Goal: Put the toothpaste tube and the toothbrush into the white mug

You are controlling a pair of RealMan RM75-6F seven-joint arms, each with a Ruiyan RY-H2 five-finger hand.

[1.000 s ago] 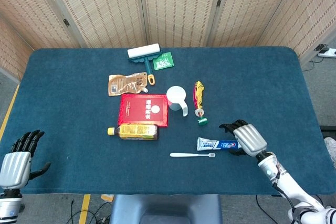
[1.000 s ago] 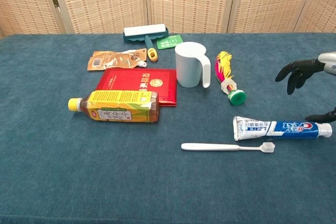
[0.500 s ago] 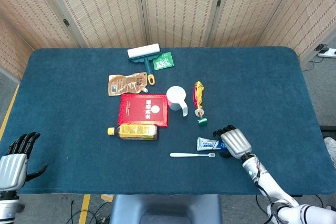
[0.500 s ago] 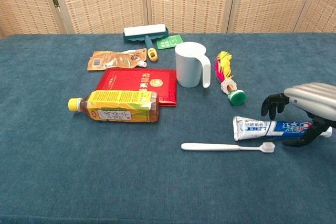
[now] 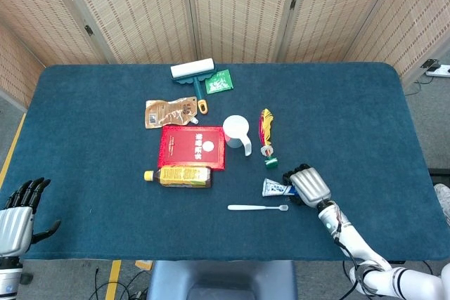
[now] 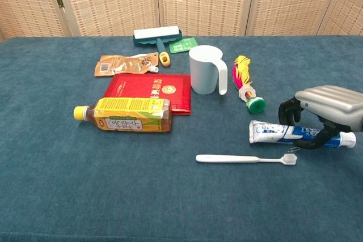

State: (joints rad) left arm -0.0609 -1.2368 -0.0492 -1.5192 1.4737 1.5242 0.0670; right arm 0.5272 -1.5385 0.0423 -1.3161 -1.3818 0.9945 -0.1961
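Note:
The white and blue toothpaste tube (image 6: 272, 132) (image 5: 275, 187) lies flat on the blue cloth at the front right. My right hand (image 6: 329, 106) (image 5: 307, 184) is over its cap half, fingers behind it and thumb in front, gripping it on the table. The white toothbrush (image 6: 244, 158) (image 5: 256, 208) lies just in front of the tube, apart from the hand. The white mug (image 6: 205, 69) (image 5: 236, 131) stands upright mid-table with its handle toward the right. My left hand (image 5: 17, 209) hangs off the front left corner with its fingers spread, holding nothing.
A red booklet (image 6: 150, 92) and a yellow-labelled bottle (image 6: 127, 115) lie left of the mug. A colourful feathered toy with a green base (image 6: 245, 83) lies between the mug and the tube. A lint roller (image 6: 157, 35), a green packet (image 6: 182, 45) and a brown pouch (image 6: 125, 63) sit further back.
My right hand has moved left over the toothpaste tube and curled its fingers around it; the tube has shifted slightly left. My left hand has stayed at about the same height.

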